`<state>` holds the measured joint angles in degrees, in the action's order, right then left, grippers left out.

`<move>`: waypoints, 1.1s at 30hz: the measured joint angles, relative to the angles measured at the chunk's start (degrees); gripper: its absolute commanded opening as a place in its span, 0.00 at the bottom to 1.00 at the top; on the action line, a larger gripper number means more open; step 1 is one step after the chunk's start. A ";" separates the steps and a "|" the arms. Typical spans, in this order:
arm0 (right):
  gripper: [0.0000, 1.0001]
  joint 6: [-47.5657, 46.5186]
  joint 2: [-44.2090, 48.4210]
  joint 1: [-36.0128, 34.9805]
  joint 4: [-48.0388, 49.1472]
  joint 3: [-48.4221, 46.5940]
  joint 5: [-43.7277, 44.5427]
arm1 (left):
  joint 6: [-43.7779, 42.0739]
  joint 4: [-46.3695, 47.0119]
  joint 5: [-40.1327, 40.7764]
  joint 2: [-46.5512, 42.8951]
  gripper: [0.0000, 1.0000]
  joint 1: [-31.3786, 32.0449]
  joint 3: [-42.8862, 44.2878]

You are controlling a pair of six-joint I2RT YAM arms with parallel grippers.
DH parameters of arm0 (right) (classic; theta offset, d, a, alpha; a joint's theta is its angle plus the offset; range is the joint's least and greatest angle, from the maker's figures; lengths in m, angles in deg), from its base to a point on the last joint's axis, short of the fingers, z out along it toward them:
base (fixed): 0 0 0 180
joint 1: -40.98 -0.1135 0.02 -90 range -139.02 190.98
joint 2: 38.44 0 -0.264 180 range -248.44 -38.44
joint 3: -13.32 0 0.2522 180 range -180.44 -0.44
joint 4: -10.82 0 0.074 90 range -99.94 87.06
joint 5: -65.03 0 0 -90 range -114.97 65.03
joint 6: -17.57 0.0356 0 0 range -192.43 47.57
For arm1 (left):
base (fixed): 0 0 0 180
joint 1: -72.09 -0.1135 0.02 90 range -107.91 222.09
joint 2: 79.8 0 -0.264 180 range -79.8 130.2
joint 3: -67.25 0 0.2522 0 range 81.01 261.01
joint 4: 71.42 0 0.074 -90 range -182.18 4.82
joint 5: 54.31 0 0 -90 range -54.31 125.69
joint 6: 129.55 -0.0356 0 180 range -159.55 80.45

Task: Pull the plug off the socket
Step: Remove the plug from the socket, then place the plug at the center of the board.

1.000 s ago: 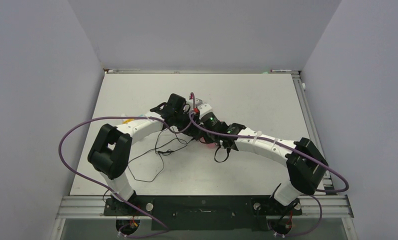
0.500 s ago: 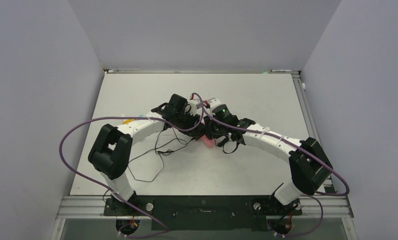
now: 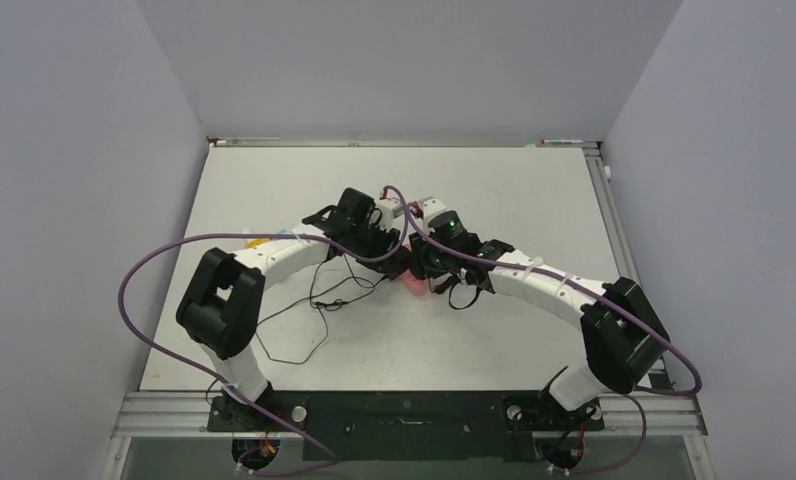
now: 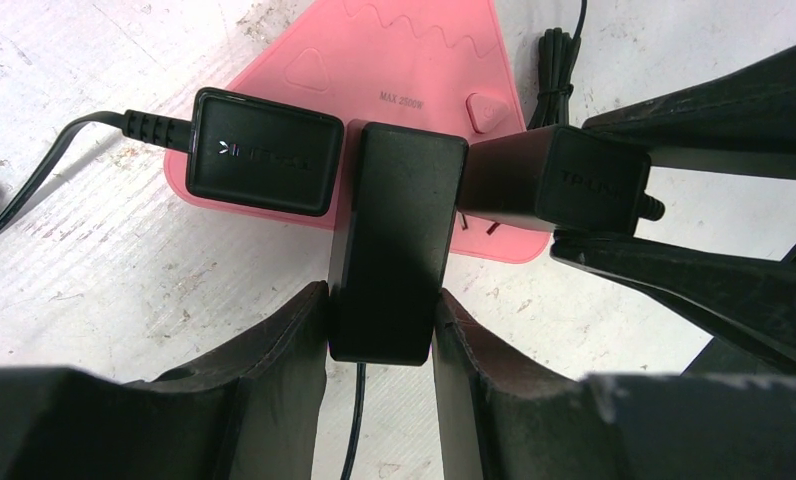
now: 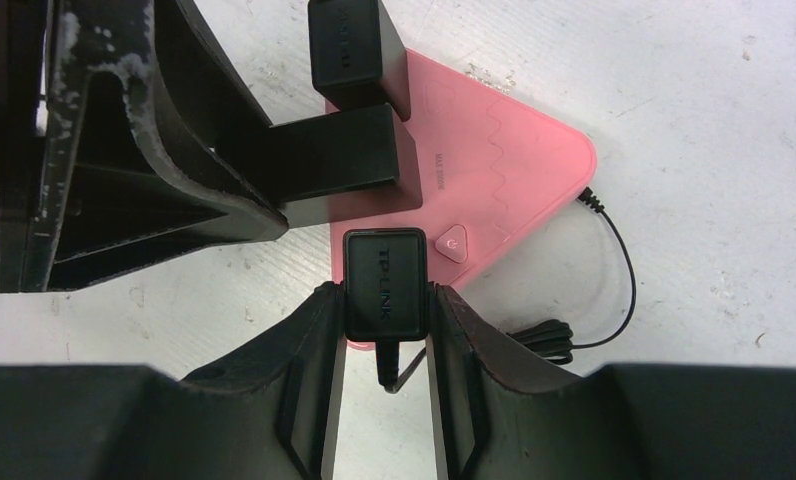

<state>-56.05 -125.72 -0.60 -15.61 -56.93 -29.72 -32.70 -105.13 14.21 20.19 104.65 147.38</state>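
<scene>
The pink triangular socket [image 4: 414, 60] [image 5: 504, 160] [image 3: 412, 285] lies flat on the white table, with three black plugs on it. My left gripper [image 4: 382, 320] is shut on the middle plug [image 4: 394, 230], gripping its near end. My right gripper [image 5: 384, 310] is shut on the TP-LINK plug [image 5: 384, 275], which stands at the socket's near edge. That plug [image 4: 559, 180] also shows from the left wrist, held between the right fingers [image 4: 674, 270]. A third plug [image 4: 264, 150] [image 5: 349, 50] sits untouched. Both wrists meet over the socket in the top view.
Thin black cables [image 3: 314, 300] loop across the table toward the front left. A bundled cord [image 5: 539, 340] lies beside the socket, near my right fingers. Purple arm cables [image 3: 154, 260] arc over both sides. Grey walls enclose the table.
My right wrist has swung to the right and slightly away from me over the socket, still shut on its plug. The left arm has stayed in place.
</scene>
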 measured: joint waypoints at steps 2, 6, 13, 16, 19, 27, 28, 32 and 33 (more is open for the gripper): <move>0.05 0.00 0.50 -0.02 0.04 0.35 -0.07 | 0.02 0.00 0.02 0.00 0.00 0.00 0.04; 0.05 0.98 1.84 -0.04 0.28 0.48 -1.18 | 0.35 -0.42 0.37 0.15 0.00 0.04 0.22; 0.05 2.12 5.16 -0.96 1.22 0.48 -3.63 | 0.96 -0.39 2.34 0.98 0.00 0.04 0.33; 0.05 2.08 5.29 -1.01 0.68 0.48 -2.69 | 1.20 -0.39 2.45 0.98 0.00 0.04 0.33; 0.05 2.03 5.51 -1.27 -1.31 0.42 0.31 | 1.77 -0.31 2.95 0.98 0.00 0.04 0.33; 0.05 3.74 8.37 2.12 -11.50 -3.65 15.69 | 6.73 0.28 6.54 0.61 0.06 0.00 0.31; 0.05 4.09 8.85 4.22 -12.35 -4.07 17.53 | 7.43 0.26 6.99 0.52 0.09 -0.02 0.31; 0.05 5.35 9.55 12.50 -14.47 -4.11 23.08 | 9.40 0.17 8.28 0.24 0.17 -0.04 0.26; 0.06 5.55 9.55 14.53 -14.58 -3.78 24.04 | 9.68 0.15 8.41 0.20 0.19 -0.04 0.24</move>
<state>-50.50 -116.17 13.93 -30.19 -60.71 -5.68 -23.02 -104.98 22.63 20.39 104.60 147.62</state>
